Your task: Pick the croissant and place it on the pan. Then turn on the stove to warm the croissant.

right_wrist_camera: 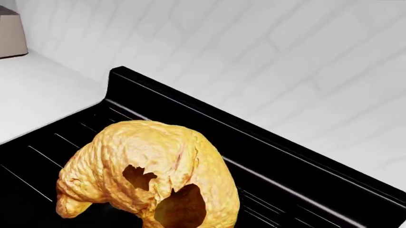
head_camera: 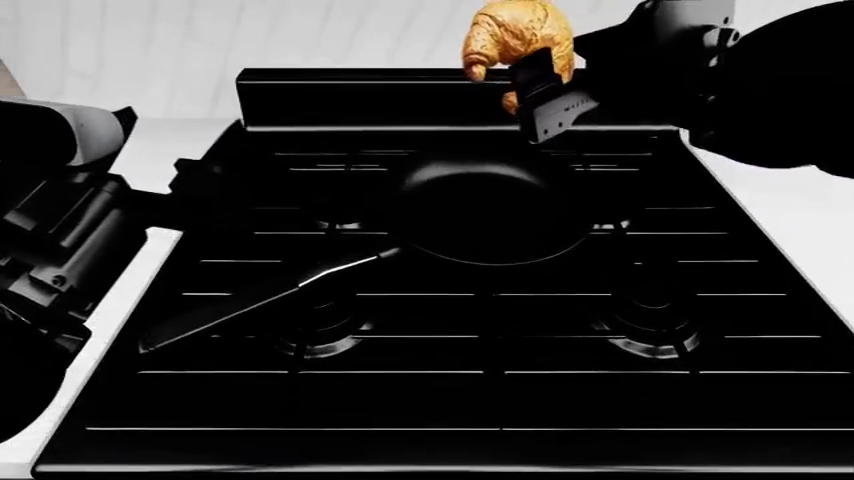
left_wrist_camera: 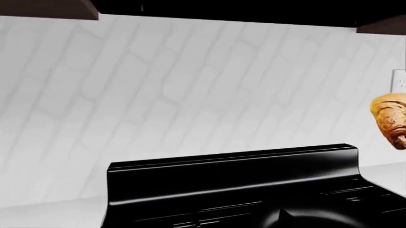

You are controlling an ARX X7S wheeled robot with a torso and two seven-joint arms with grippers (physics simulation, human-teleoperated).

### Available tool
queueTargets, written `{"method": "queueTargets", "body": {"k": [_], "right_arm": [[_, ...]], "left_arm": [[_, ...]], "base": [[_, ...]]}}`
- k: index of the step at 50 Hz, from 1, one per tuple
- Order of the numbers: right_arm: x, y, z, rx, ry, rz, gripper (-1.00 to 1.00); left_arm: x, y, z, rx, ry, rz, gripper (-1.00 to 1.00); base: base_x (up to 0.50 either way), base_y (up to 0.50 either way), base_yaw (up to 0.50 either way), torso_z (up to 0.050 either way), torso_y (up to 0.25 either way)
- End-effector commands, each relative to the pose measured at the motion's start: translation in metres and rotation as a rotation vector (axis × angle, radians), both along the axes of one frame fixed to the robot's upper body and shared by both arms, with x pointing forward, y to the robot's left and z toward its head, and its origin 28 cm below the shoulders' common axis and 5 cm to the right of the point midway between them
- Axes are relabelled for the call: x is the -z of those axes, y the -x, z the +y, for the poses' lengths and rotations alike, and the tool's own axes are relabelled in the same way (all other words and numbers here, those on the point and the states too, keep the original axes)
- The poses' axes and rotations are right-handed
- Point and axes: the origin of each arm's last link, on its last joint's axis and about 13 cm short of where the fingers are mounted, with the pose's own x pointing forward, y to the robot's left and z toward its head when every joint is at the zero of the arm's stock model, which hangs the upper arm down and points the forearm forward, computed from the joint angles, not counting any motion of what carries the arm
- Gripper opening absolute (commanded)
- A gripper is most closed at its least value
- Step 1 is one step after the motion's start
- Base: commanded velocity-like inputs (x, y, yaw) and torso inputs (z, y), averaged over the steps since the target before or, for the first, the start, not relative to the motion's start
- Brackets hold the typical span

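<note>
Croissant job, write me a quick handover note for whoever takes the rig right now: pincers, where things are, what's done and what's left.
Right pincer: shut on the croissant, held in the air above the stove, near its back panel.
Left pincer: empty; the left arm waits at the stove's left edge.
The pan sits on the grates, empty, its handle pointing toward the front left.
Done: croissant picked up and carried over the stove.
Left: lower it into the pan, release, then turn on the stove. The knobs are not in view.
</note>
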Motion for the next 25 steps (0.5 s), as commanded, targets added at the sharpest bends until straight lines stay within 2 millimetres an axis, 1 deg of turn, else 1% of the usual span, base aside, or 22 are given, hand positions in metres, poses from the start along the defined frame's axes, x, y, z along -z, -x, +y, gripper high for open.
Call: {"method": "queueTargets", "body": {"k": [1,10,20,25], "right_arm": [[-0.016,-0.018,0.007,-0.002,0.028,0.117,-1.00],[-0.020,-0.034,0.011,0.014,0.063,0.152,-1.00],[-0.007,-0.043,0.017,-0.007,0.077,0.192,-1.00],[-0.004,-0.044,0.020,-0.022,0.083,0.201,-1.00]], "left_arm": [[0.001,0.001,0.004,0.006,0.030,-0.012,1.00],[0.002,0.003,0.008,0.014,0.045,-0.020,1.00],[0.006,0.004,0.009,0.010,0.056,-0.012,1.00],[0.005,0.006,0.010,0.009,0.056,-0.012,1.00]], "base": [[0.00,0.00,0.00,0.000,0.000],[0.00,0.00,0.00,0.000,0.000],[0.00,0.00,0.00,0.000,0.000],[0.00,0.00,0.00,0.000,0.000]]}}
